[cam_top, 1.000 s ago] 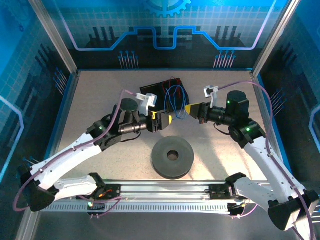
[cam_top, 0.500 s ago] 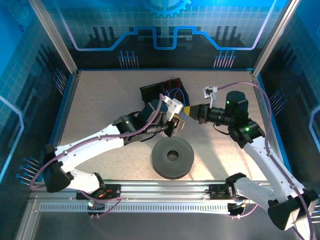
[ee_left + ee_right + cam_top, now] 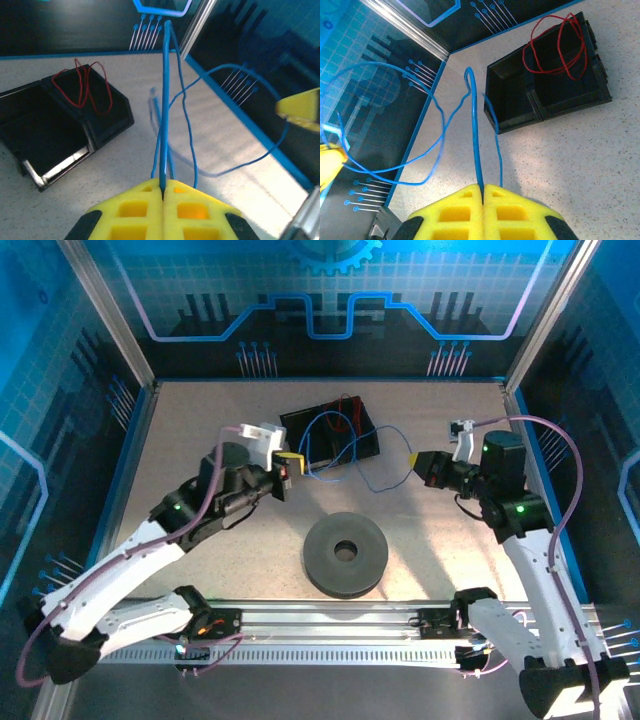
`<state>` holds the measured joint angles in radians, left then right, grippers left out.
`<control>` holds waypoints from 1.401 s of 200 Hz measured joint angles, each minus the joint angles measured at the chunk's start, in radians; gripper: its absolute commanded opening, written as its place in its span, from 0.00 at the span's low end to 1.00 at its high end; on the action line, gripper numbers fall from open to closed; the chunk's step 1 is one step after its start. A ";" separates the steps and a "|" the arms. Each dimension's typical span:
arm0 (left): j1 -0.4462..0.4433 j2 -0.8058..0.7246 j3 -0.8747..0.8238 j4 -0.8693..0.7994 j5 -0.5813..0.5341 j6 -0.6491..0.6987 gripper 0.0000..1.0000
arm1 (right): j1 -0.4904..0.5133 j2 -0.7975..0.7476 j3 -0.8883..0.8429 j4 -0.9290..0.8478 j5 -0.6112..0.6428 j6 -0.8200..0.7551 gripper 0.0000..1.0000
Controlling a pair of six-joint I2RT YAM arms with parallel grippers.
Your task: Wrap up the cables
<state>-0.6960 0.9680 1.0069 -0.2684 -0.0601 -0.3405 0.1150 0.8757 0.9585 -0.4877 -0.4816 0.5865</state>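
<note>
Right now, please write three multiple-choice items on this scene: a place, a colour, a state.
1. The red cable lies: A) in the black bin B) on the grey ring C) through the grey ring.
2. The left claw and the right claw hold a cable coloured: A) red B) green C) blue.
3. The left claw is: A) open B) shut on the blue cable C) shut empty.
Answers: 1A, its loops rest in one compartment; 2C, a blue strand leaves each claw; 3B, it pinches that strand.
</note>
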 measured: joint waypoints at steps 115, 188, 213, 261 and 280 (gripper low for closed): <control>0.095 0.037 -0.068 0.209 0.291 -0.151 0.00 | -0.005 0.114 -0.128 0.119 -0.092 0.020 0.11; 0.095 0.194 -0.053 0.353 0.355 -0.212 0.00 | -0.005 0.070 -0.108 0.069 -0.109 -0.020 0.67; 0.095 0.195 -0.039 0.366 0.357 -0.212 0.00 | -0.005 -0.008 -0.048 0.041 -0.099 -0.041 0.70; 0.095 0.195 -0.032 0.373 0.365 -0.219 0.00 | 0.042 -0.067 0.000 0.078 -0.169 -0.032 0.55; 0.095 0.195 -0.032 0.374 0.367 -0.219 0.00 | 0.125 -0.031 0.021 0.101 -0.196 -0.026 0.56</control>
<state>-0.6014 1.1625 0.9752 0.1055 0.3065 -0.5598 0.2401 0.8448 0.9798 -0.3866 -0.6773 0.5610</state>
